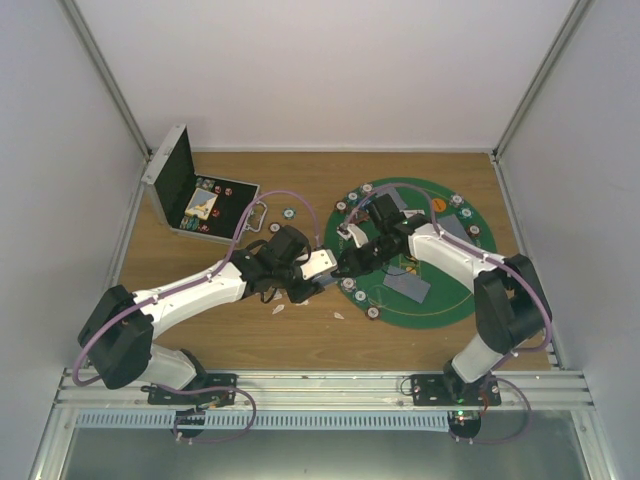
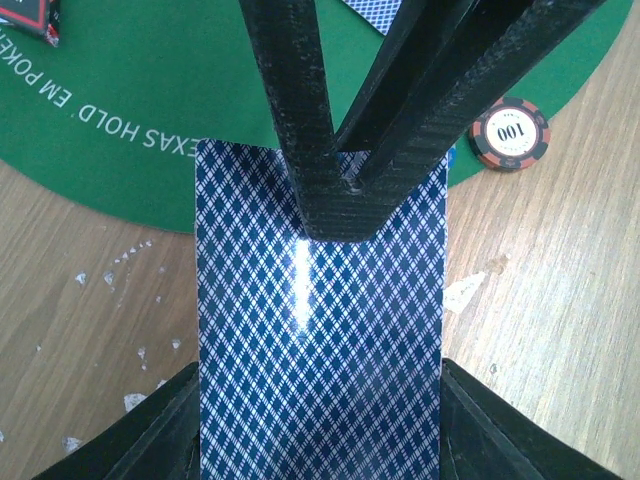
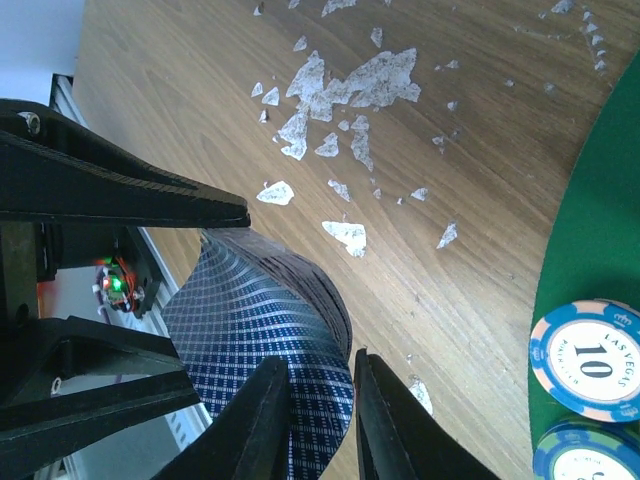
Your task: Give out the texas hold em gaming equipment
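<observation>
Now | left fingers [image 2: 135, 440] clamp blue diamond-backed card deck [image 2: 320, 340] | right fingers [image 3: 255, 425] pinch its bowed end

Table: wooden table [image 1: 200, 330].
Mat: round green mat [image 1: 440, 300] lies flat at 3 o'clock.
Case: open case [image 1: 190, 195] at 10 o'clock, lid raised.
Chips: two loose chips [image 1: 288, 212] on bare wood at 11 o'clock; an orange-black chip [image 2: 510, 133] just beside the mat's edge.
Scraps: white scraps [image 1: 279, 309] scattered at 6 o'clock.

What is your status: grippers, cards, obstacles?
Left gripper shut on card deck. Right gripper pinching its far end, cards bowed. White scraps nearby, not blocking.
</observation>
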You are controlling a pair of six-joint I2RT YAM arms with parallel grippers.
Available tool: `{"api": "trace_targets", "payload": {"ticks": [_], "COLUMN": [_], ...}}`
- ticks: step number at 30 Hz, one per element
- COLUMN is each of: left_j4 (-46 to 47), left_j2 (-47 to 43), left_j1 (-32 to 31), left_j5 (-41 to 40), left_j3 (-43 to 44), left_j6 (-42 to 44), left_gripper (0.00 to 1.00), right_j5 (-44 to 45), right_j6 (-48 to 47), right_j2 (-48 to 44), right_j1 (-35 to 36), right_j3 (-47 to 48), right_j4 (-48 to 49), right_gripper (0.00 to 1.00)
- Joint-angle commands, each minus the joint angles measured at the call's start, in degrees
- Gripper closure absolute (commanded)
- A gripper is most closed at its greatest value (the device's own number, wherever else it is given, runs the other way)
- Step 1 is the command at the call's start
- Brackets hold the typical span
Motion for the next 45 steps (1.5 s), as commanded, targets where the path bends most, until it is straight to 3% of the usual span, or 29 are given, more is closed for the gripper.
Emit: {"api": "trace_targets", "payload": {"ticks": [1, 20, 32, 38, 45], "left_j4": [3.1, 3.0, 3.0, 3.1, 3.3], "left_j2": [-1.5, -1.6, -1.6, -1.8, -1.8], "left_j1": [0.3, 0.3, 0.3, 0.3, 0.4], "left_j5": [0.5, 0.3, 0.2, -0.2, -1.0], "left_j3": [0.2, 0.2, 0.2, 0.1, 0.1], "left_j6": [0.1, 0.1, 0.1, -0.1, -0.6], "left_gripper": [0.45, 0.45, 0.45, 0.45, 0.45], "right_j5": [0.6, 3.9, 6.0, 10.0, 10.4], "right_j6": [-0.9, -2.4, -2.8, -0.3, 4.3], "right_j2": [-1.6, -2.6, -4.4, -7.4, -11.2], "right_j1": [-0.4, -1.0, -3.1, -8.1, -20.2], "right_j3": [-0.3, 0.3, -0.2, -1.6, -6.1], "right_j4": [-1.8, -4.9, -6.2, -4.2, 1.7], "right_gripper": [0.81, 0.99, 0.99, 0.99, 1.0]}}
